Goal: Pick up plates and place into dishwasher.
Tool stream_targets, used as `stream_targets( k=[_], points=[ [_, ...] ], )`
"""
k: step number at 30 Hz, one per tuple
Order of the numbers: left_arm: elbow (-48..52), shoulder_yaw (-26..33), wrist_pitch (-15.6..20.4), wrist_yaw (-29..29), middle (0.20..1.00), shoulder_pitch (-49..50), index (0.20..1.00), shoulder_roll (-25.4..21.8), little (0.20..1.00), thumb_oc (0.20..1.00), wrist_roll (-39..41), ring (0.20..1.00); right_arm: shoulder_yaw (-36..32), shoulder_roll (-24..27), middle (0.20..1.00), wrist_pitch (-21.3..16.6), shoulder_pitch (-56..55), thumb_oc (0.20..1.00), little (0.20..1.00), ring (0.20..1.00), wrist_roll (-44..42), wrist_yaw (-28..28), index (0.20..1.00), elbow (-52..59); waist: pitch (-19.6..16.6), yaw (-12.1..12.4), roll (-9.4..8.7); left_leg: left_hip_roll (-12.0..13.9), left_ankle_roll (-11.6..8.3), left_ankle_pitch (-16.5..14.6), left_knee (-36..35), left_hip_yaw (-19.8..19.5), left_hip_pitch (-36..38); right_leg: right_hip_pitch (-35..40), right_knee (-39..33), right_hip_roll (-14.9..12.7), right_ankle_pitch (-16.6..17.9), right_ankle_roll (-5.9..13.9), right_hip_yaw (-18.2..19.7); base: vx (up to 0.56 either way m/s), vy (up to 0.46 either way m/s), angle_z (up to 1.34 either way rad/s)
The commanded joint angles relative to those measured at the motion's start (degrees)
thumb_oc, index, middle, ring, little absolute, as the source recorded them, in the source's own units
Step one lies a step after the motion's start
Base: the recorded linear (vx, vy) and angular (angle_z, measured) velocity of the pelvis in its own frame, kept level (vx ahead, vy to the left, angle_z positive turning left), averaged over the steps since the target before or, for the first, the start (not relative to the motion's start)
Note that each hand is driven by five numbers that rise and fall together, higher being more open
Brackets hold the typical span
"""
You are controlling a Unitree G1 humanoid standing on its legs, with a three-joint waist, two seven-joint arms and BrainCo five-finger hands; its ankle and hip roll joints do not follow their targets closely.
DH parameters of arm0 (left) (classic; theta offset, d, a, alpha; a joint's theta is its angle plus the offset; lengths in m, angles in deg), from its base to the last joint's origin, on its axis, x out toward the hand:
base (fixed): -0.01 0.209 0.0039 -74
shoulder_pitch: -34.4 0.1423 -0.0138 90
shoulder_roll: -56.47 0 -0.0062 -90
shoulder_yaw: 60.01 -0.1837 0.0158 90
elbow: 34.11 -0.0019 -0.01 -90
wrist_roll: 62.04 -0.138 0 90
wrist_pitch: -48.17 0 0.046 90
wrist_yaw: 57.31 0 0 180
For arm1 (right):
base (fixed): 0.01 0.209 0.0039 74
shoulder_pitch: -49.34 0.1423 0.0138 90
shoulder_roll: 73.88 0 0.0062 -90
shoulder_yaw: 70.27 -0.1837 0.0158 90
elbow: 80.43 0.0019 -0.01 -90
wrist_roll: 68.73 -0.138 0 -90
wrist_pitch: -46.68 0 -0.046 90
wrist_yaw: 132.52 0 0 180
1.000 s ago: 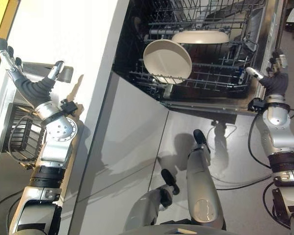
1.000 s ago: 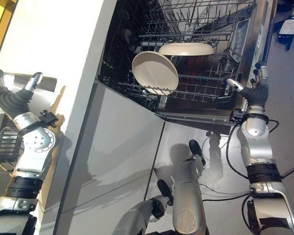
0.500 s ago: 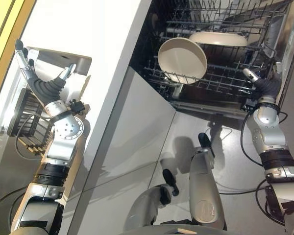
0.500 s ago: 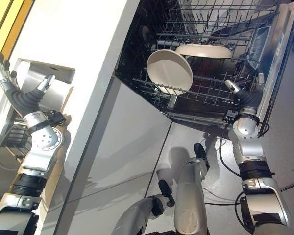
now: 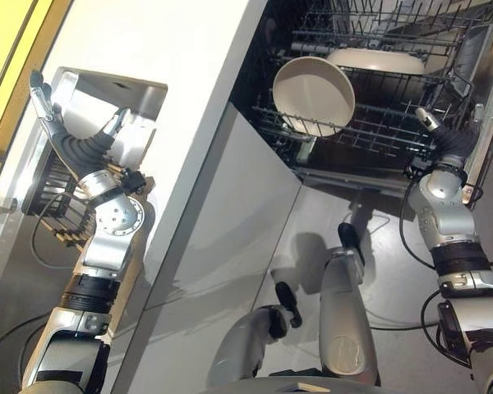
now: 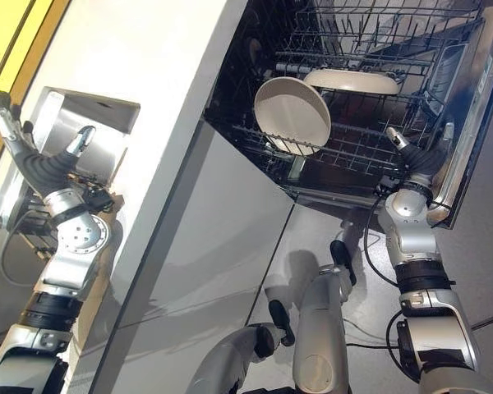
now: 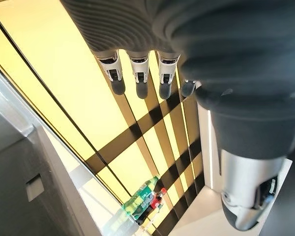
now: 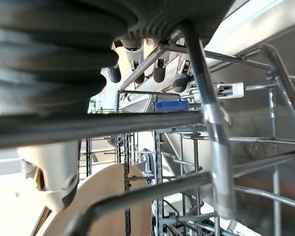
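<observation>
Plates first: from the left eye, one cream plate point(image 5: 313, 96) stands on edge in the dishwasher's lower rack point(image 5: 378, 135), another plate point(image 5: 375, 59) standing upright behind it. The left hand point(image 5: 70, 139) is raised over the sink point(image 5: 107, 107), fingers spread wide, holding nothing.

From the right eye, the right hand point(image 6: 423, 156) sits at the rack's near corner, beside the open door.

Its own wrist view puts the rack wires right against straight, empty fingers point(image 8: 160, 73). My worry: a careless pull could snag a wire and rattle a standing plate loose.

Right hand point(image 5: 444, 135) nearer lower rack point(image 5: 370, 131)
</observation>
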Motion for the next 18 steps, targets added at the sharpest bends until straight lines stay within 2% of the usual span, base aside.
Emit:
stream_targets(
  k=[1,6,13,18],
  points=[
    [1.4,0.1,0.3,-1.2,1.0,1.5,1.0,2.9,1.0,1.0,0.1,1.0,7.3,-2.6,1.0,-0.8,12.6,1.0,1.0,1.0,2.7,-3.7,1.0,3.5,4.4,2.9,5.72,0.1,-2.1,-4.3,11.2,-4.4,-6.4,4.8,-0.4,-5.5,-5.7,1.69,6.1,0.02,0.137,0.07],
    [1.2,0.1,0.8,-1.0,1.0,2.8,1.0,3.2,1.0,1.0,1.3,1.0,8.8,-2.4,1.0,0.5,14.7,1.0,1.0,1.0,3.4,-5.3,1.0,2.3,3.9,4.5,5.91,-1.0,-2.06,-4.4,11.1,-4.5,-6.7,5.1,-0.8,-6.9,-4.9,1.59,5.4,0.03,0.133,0.09],
    [1.8,0.8,0.3,-0.5,1.0,4.2,1.0,2.8,1.0,1.0,1.7,1.0,9.6,-2.4,1.0,-0.4,15.2,1.0,1.0,1.0,1.2,-6.5,1.0,1.9,3.6,6.9,5.04,-1.7,-1.76,-4.8,12.3,-4.7,-8.5,4.3,-0.7,-8.4,-3.9,1.26,3.5,0.01,0.068,0.12],
    [2.2,0.9,0.9,-0.9,1.0,5.8,1.0,2.8,1.0,1.0,1.9,1.0,10.7,-3.2,1.0,-0.7,17.1,1.0,1.0,1.0,2.0,-7.5,1.0,1.6,3.7,8.5,5.06,-2.2,-1.53,-4.8,12.7,-5.0,-9.4,3.8,-0.4,-9.2,-3.3,1.12,2.7,0.02,0.08,0.05]
  ],
)
